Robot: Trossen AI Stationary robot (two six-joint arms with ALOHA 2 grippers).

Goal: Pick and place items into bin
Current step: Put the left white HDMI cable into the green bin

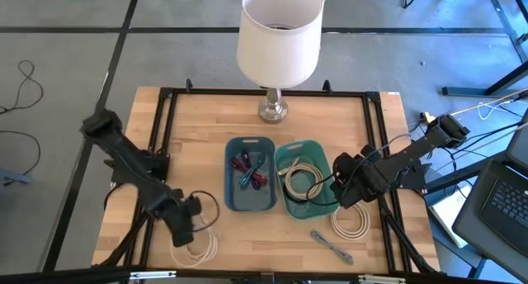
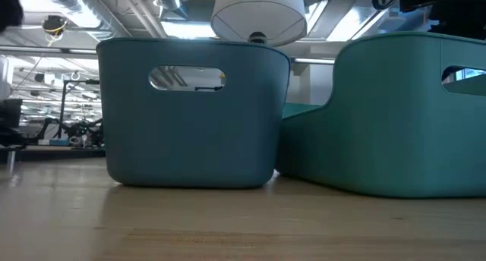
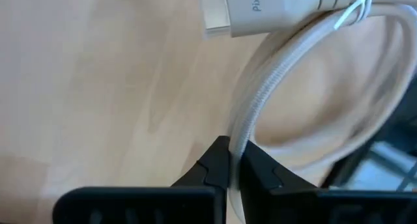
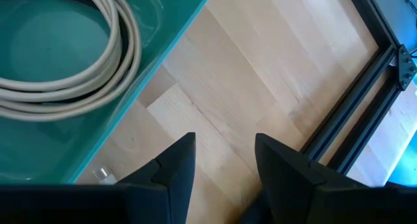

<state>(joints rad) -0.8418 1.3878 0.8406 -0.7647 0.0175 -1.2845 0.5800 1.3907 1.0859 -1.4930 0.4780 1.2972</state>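
My left gripper (image 1: 186, 224) is at the table's near left, shut on a coiled white cable (image 1: 195, 244) whose white plug (image 3: 221, 15) shows in the left wrist view. My right gripper (image 1: 340, 186) is open and empty, by the right wall of the teal bin (image 1: 322, 156). That bin holds another white coil (image 4: 71, 68) and a thin black cable (image 4: 62, 101). The blue-grey bin (image 1: 233, 197) holds red, purple and teal straps (image 1: 252, 172). A third white coil (image 1: 351, 223) and a grey strap (image 1: 332, 245) lie on the table at the near right. My left gripper pinches one braided strand of the white coil (image 3: 242, 142) between its two fingertips (image 3: 218, 162). The fingers lie along the strand. The rest of the loop and the plug reach out past the fingertips over the wood. I cannot tell whether the coil is lifted.
A white-shaded lamp (image 1: 279, 36) stands at the middle of the far edge. A black frame rail (image 1: 375, 135) runs around the tabletop. The two bins stand side by side in the middle (image 2: 194, 113). Bare wood shows at the far left and far right.
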